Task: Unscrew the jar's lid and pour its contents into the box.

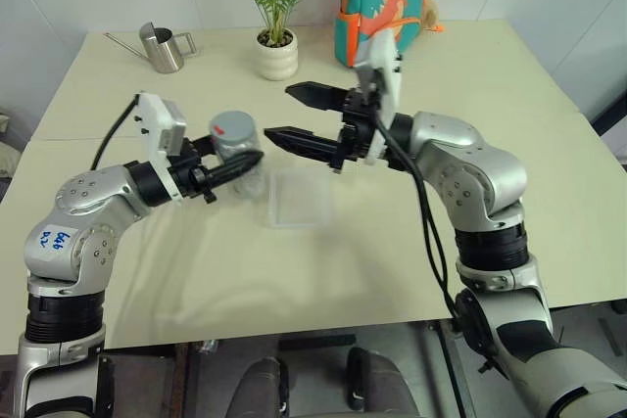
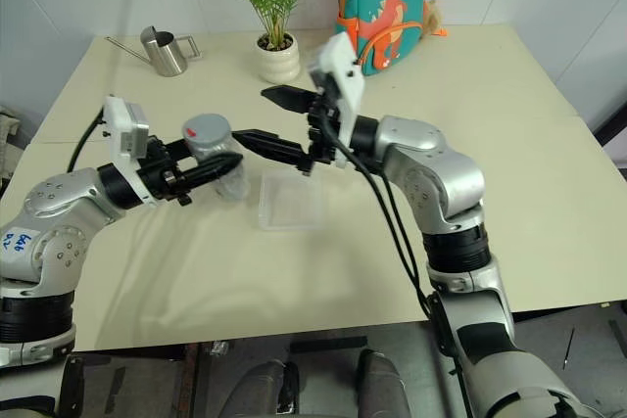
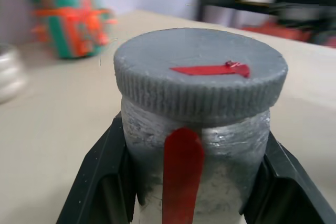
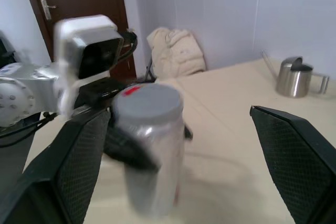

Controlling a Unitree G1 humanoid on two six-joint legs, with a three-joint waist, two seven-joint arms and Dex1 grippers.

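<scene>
My left gripper [image 1: 245, 157] is shut on the jar [image 1: 238, 154] and holds it upright well above the table, left of the box [image 1: 299, 199]. In the left wrist view its fingers [image 3: 105, 182] clamp the whitish body [image 3: 210, 150] below the grey ribbed lid [image 3: 199, 72], which bears a red mark. My right gripper [image 1: 279, 112] stands open, pointing left, its tips just right of the lid [image 1: 233, 125] and apart from it. The right wrist view has the jar [image 4: 149, 166] between the wide-spread fingers [image 4: 79, 166]. The contents are hidden. The clear box lies flat and looks empty.
At the back of the beige table [image 1: 176, 271] stand a steel watering can [image 1: 162, 46], a white pot with a green plant [image 1: 277, 54] and a teal backpack with an orange dinosaur [image 1: 387, 2]. A seam crosses the table on the left.
</scene>
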